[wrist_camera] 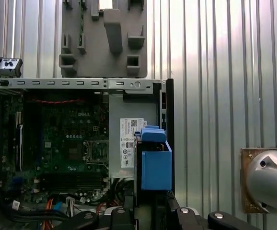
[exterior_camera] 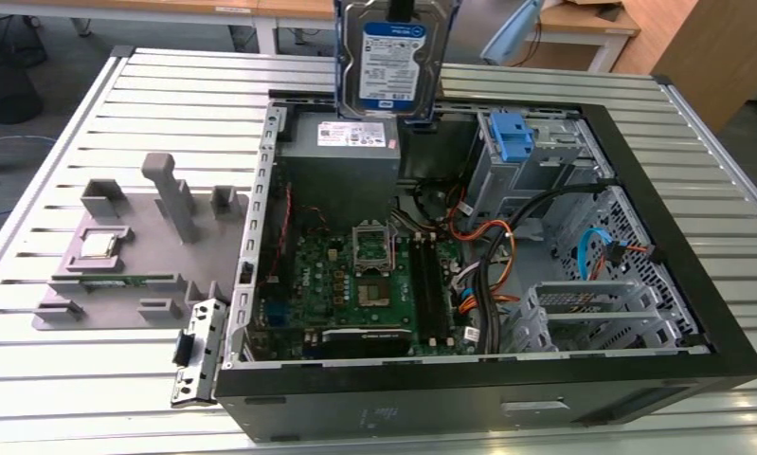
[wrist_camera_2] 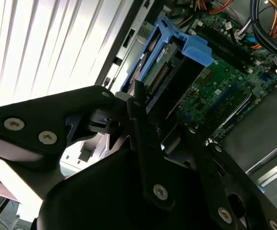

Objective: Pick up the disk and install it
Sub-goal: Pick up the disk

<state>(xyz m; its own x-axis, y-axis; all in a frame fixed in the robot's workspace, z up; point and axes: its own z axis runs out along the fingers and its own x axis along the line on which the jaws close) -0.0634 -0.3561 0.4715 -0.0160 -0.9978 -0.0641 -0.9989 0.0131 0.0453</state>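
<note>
Table (exterior_camera: pixel 100 379): a metal top with long slats; everything stands on it.
Computer case (exterior_camera: pixel 479 389): black, lying on its side with the side panel off, so the inside is open to the exterior view.
Grey holder (exterior_camera: pixel 138 256): a moulded block with several posts and slots, on the table at the exterior view's left of the case, close to its wall.
Power supply (exterior_camera: pixel 340 156): a grey box in the far corner of the case, with a white sticker on top.
Motherboard (exterior_camera: pixel 352 275): green, on the floor of the case, near the power supply.
Disk (exterior_camera: pixel 391 57): held upright in the air above the power supply, at the far edge of the case, with its white-and-blue label facing the exterior camera. Its blue frame (wrist_camera: pixel 155 165) is around its edges. It is not in any bay.
Gripper (wrist_camera: pixel 153 208): closed on the disk, with black fingers (wrist_camera_2: pixel 137 103) on both flat sides of it.
Blue bracket (exterior_camera: pixel 511 137): without a drive, in the metal cage at the far side of the case.
Cables (exterior_camera: pixel 492 232): orange and black, between the motherboard and the cage.
Chip (exterior_camera: pixel 98 246): small, square and silver, sitting on the grey holder, well apart from the disk.
</note>
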